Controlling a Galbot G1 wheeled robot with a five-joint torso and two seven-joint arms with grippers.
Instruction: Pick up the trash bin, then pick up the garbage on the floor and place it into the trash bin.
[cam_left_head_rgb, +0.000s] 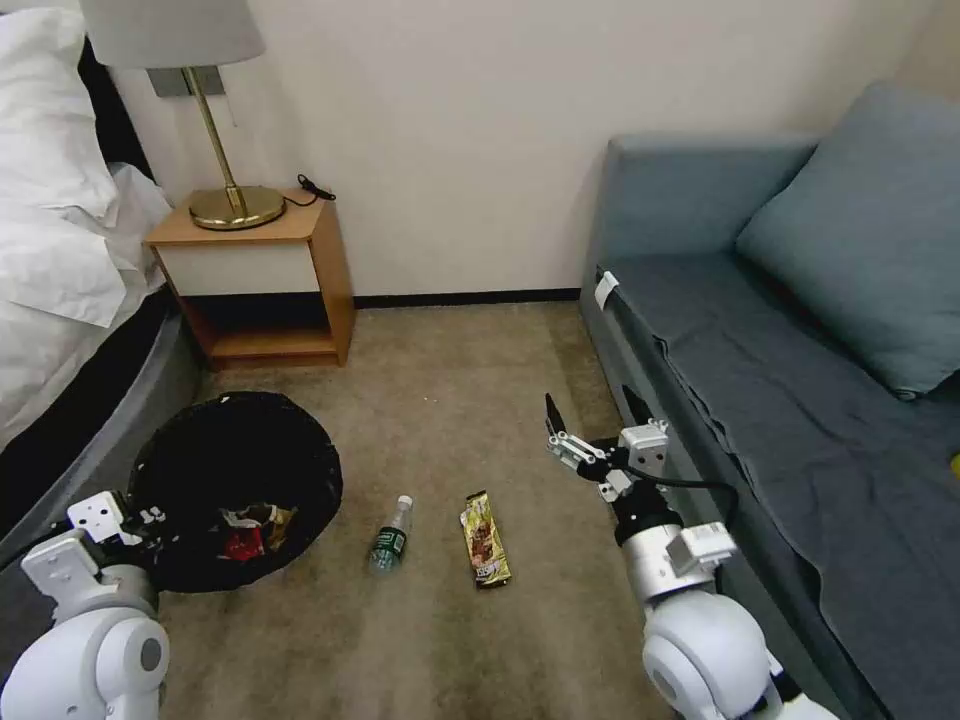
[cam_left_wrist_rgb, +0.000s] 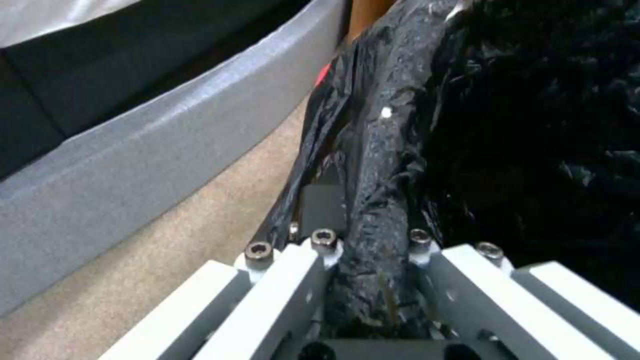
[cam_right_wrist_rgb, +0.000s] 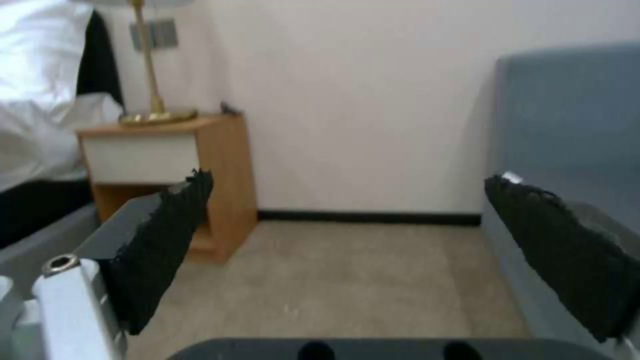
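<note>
The trash bin (cam_left_head_rgb: 235, 490) is held at its near rim by the left claw (cam_left_head_rgb: 140, 525), low at the robot's left beside the bed (cam_left_head_rgb: 90, 420). In the left wrist view the rolled black liner (cam_left_wrist_rgb: 373, 200) is pinched between the closed fingers, so the bin is gripped by bag and rim together. Whether its base is lifted off the carpet (cam_left_head_rgb: 450, 380) cannot be told. It is kept close to the litter, probably so that each piece can be dropped in with a short reach.

The right claw (cam_left_head_rgb: 585, 430) is held above the carpet near the sofa (cam_left_head_rgb: 780, 330), empty, with its fingers spread wide; the right wrist view looks between the pads (cam_right_wrist_rgb: 160, 245) toward the wall and nightstand (cam_left_head_rgb: 265, 265). It seems to be readied for a further pick.

The bin is squat and round, lined with crinkled black plastic. A red-and-white crumpled packet (cam_left_head_rgb: 243, 540) and a tan scrap (cam_left_head_rgb: 280, 520) are seen inside it. A small clear bottle (cam_left_head_rgb: 392, 537) with a green label lies on its side just beside the bin, and a gold-brown snack wrapper (cam_left_head_rgb: 486, 538) lies flat near it. About half the garbage is judged to be binned.
</note>
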